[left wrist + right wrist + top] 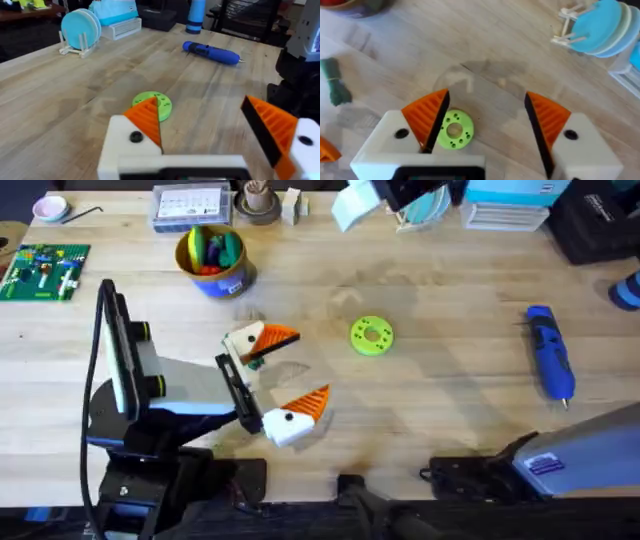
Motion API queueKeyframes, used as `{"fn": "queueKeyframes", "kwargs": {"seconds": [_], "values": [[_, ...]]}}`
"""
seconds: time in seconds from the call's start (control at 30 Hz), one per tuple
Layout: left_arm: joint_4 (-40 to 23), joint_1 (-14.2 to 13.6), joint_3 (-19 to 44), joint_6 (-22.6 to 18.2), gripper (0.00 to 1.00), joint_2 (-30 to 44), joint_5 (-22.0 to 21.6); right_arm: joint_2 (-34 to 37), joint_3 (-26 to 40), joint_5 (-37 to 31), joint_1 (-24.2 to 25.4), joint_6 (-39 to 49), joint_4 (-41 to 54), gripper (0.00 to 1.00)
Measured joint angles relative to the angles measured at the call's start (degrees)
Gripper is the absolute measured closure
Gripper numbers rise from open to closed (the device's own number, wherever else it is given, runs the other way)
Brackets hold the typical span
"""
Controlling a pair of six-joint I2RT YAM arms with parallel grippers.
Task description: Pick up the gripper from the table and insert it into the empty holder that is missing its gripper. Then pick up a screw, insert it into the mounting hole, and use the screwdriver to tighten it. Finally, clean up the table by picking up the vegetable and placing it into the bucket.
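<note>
My left gripper (312,363) hangs open over the table (450,395) left of centre, its orange fingers (147,116) spread wide with nothing between them. My right gripper (486,95) is open too and looks down from high above. The small dark green vegetable (335,87) lies on the wood. Far right lies the blue screwdriver (550,350), also seen in the left wrist view (212,52). At the back left stands the bucket (232,280) with toy pieces inside. A white angular part of my right gripper shows on a black arm at the top edge of the overhead view. The loose gripper and the screw are out of view.
A lime green disc (372,335) with holes lies mid-table, below my right gripper (454,130). A rack of blue plates (80,30) stands at the back. A green circuit board (45,268), a clear box (190,205) and a brown cup (258,200) line the back left.
</note>
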State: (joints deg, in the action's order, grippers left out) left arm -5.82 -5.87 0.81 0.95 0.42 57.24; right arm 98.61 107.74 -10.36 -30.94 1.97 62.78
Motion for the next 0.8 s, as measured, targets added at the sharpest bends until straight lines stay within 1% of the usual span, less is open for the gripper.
{"fn": "queueKeyframes", "kwargs": {"seconds": [0.03,0.07,0.1,0.13,0.2,0.23,0.33,0.47,0.57,0.73,0.8], "values": [[0.00,0.00,0.01,0.03,0.150,0.01,-0.01,-0.33,0.00,-0.98,0.51,-0.49,-0.04,0.007],[0.00,0.00,-0.01,-0.07,0.330,0.01,-0.01,-0.83,0.00,-1.85,1.03,-0.89,-0.07,0.009],[0.02,0.00,0.01,-0.09,0.474,0.01,-0.03,-1.42,0.00,-2.45,1.53,-1.26,-0.06,0.007],[0.02,0.00,0.01,-0.13,0.649,0.01,-0.03,-2.24,0.00,-2.97,2.13,-1.82,-0.04,0.007],[0.02,0.00,0.01,-0.25,0.944,-0.01,-0.03,-3.98,0.00,-3.64,3.42,-3.06,0.07,0.007],[0.02,0.00,0.01,-0.35,0.982,0.00,-0.03,-4.77,0.00,-3.82,4.11,-3.71,0.21,0.007],[0.01,0.00,0.00,-0.96,0.996,0.01,-0.01,-7.37,0.00,-4.28,7.34,-6.51,0.94,0.007],[-0.02,0.00,0.01,-6.08,0.997,0.01,0.65,-9.61,0.00,-4.63,13.04,-10.37,2.88,0.008],[-0.12,0.00,0.00,-8.63,0.997,0.01,1.27,-10.39,0.00,-4.21,17.64,-12.05,5.31,0.008],[-0.24,0.00,0.01,-10.57,0.997,0.01,1.69,-10.52,-0.04,-1.17,25.40,-13.88,9.73,0.008],[-0.24,0.00,-0.01,-10.90,0.997,0.00,1.72,-10.64,-0.66,-0.34,27.82,-14.25,9.80,0.009]]}}
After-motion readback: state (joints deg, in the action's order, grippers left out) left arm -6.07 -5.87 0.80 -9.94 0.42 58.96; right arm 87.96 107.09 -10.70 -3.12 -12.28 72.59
